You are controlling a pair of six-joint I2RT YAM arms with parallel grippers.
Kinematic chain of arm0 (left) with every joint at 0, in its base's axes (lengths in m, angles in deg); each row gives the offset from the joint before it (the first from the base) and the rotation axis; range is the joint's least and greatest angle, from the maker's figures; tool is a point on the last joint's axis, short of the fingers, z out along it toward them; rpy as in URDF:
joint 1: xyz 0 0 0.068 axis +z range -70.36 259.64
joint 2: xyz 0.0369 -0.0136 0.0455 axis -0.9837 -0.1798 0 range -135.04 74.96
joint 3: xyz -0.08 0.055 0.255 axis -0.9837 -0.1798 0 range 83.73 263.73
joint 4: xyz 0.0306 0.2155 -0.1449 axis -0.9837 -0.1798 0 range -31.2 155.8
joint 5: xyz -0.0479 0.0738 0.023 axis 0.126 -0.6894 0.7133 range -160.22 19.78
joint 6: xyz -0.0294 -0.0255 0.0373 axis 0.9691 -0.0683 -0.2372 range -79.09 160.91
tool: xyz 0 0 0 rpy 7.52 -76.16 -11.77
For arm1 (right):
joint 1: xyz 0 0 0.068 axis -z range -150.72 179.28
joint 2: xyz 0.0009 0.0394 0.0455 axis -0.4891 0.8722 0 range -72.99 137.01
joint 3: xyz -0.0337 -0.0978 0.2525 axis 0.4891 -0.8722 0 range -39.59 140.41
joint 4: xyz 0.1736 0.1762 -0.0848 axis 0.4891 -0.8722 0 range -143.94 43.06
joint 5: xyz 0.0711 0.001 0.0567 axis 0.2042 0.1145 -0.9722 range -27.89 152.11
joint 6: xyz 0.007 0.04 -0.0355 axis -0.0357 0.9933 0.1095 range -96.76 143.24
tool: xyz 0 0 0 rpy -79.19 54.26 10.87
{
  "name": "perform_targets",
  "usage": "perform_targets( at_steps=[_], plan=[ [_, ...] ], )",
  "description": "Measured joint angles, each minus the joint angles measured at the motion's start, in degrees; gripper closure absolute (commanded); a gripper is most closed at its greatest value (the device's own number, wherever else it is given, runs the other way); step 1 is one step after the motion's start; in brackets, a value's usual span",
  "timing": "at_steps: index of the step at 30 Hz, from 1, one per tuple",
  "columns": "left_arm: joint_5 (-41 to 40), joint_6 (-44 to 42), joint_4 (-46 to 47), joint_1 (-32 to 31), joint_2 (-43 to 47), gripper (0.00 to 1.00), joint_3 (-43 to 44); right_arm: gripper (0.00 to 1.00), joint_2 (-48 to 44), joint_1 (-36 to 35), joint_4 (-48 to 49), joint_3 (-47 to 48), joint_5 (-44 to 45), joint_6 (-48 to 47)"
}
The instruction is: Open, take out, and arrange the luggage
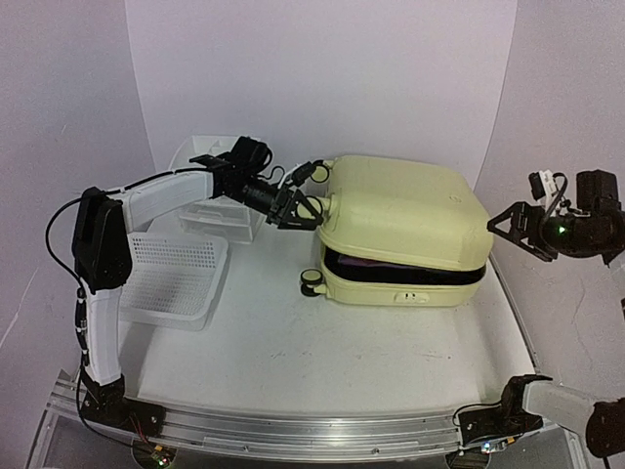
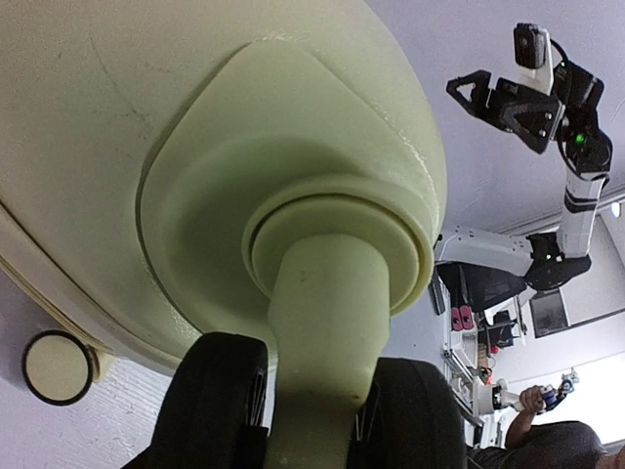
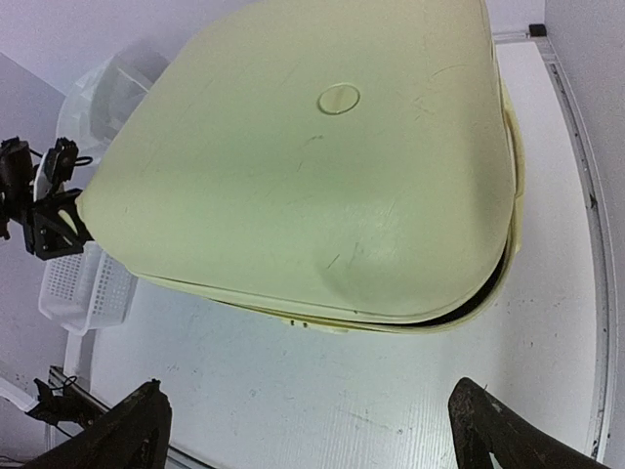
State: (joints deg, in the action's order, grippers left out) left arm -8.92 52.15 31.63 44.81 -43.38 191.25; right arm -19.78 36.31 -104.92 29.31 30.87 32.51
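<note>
Wheel post [image 2: 327, 332] of luggage [image 1: 405, 210] up close, L claw [image 1: 293, 207] at it, grip can't tell, R claw [image 3: 305, 410] wide open

luggage [image 1: 400, 210] inside hidden, R arm [image 1: 586, 227] cropped

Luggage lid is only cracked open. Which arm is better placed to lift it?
Left. Its tool is already at the lid-side wheel post of the luggage. The right tool hangs open in the air off the other end, touching nothing.
</note>
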Motion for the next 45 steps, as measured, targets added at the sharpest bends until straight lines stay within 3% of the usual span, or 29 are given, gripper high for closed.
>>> perform_targets(
  at_steps=[8,15,20,26,32,34,39,45],
  plan=[
    [-5.8,11.0,4.1,-0.6,0.9,0.8,10.8,0.02,-10.7,0.0,4.2,-6.2,-1.1,1.1],
    [-9.2,20.4,9.1,-0.4,0.6,0.79,15.1,0.02,-10.6,0.0,11.6,-12.3,3.1,6.8],
    [-11.3,24.1,12.5,0.0,-1.2,0.79,18.5,0.02,-1.9,0.0,25.3,-15.2,-1.7,16.3],
    [-12.6,26.7,14.4,0.3,-3.9,0.77,22.6,0.02,11.3,-3.1,51.6,-16.6,-4.3,36.0],
    [-14.1,27.9,15.8,0.7,-4.8,0.76,23.9,0.15,20.9,-9.9,66.8,-13.0,-0.6,50.7],
    [-14.9,28.2,16.2,1.0,-4.9,0.76,24.5,0.21,22.1,-11.3,70.3,-12.3,0.7,54.1],
    [-15.5,29.2,17.0,1.4,-5.8,0.76,26.1,0.23,23.8,-13.6,75.9,-11.0,3.5,62.0],
    [-16.2,29.7,18.4,1.5,-6.6,0.76,26.9,0.1,24.0,-14.1,77.9,-10.9,6.2,67.2]
  ],
)
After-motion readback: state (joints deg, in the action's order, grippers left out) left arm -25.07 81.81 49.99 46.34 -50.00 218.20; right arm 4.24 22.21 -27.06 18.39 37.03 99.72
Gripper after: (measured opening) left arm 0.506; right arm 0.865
